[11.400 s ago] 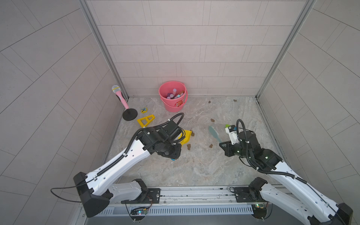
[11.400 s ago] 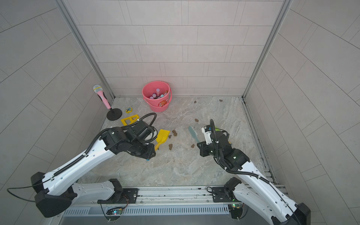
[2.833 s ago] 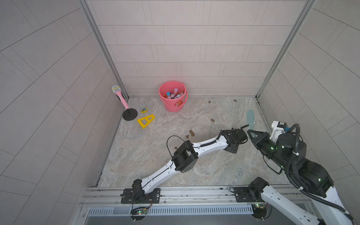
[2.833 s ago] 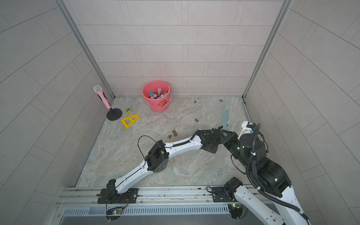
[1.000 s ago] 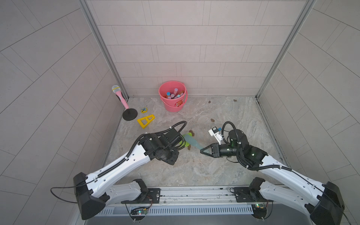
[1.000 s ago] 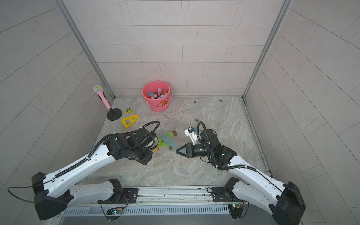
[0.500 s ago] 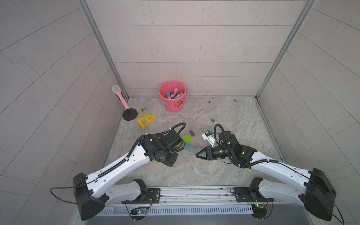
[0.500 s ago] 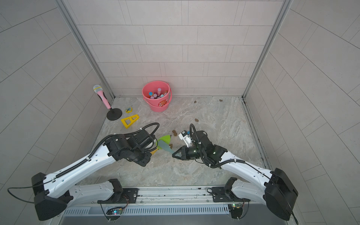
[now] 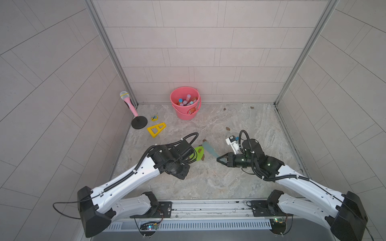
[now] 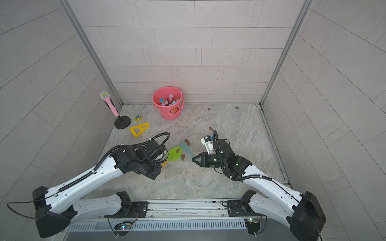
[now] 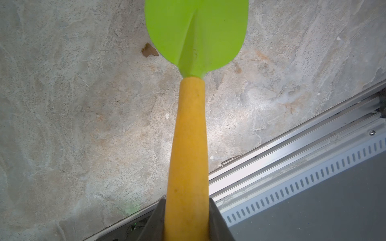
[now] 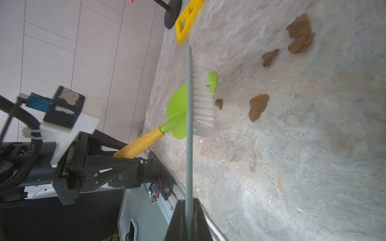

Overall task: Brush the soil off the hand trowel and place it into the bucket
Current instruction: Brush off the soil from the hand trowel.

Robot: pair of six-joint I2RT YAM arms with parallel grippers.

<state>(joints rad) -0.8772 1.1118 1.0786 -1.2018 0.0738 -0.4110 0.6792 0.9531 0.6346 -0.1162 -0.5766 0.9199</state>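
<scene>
My left gripper (image 11: 187,210) is clamped tight on the yellow handle of the trowel (image 9: 198,154), and the green blade points out ahead of it. My right gripper (image 12: 189,205) is pinched shut on the thin grey brush (image 12: 189,125). Its white bristles (image 12: 203,100) are right at the trowel's blade, but I can't tell whether they touch. In both top views one lump of soil (image 10: 178,149) shows on the blade. More lumps lie on the floor (image 9: 208,183) just beside the trowel. The bucket (image 9: 184,114) stands well apart from the trowel, with coloured sticks (image 9: 186,101) inside.
</scene>
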